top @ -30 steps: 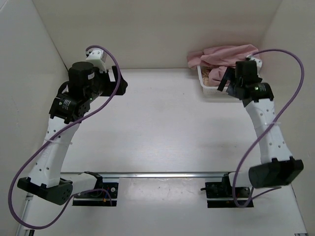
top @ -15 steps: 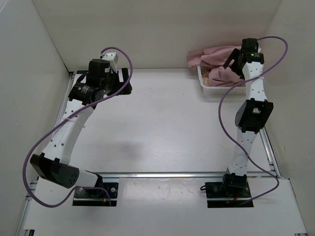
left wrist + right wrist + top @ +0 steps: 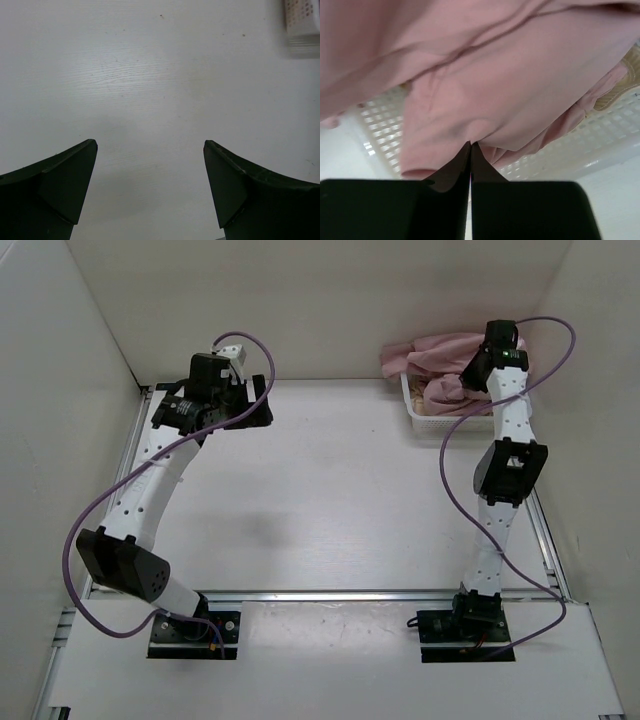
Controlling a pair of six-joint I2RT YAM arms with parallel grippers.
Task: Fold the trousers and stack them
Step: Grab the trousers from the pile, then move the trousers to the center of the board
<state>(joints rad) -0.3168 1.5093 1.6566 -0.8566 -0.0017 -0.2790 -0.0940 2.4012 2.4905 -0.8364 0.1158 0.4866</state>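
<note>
The dusty-pink trousers lie bunched in the white basket at the back right and spill over its far rim. My right gripper reaches over the basket from the near side. In the right wrist view its jaws are shut, with a puckered fold of the trousers pinched at their tips above the basket's mesh wall. My left gripper hovers at the back left over bare table. In its wrist view it is open, with nothing between the fingers.
White walls close in the table at the back and both sides. A corner of the basket shows at the top right of the left wrist view. Purple cables loop off both arms. A metal rail crosses near the arm bases.
The right arm stretched out to the basket and its jaws closed on the pink fabric. The left arm lowered and its gripper shifted slightly right, still open.
</note>
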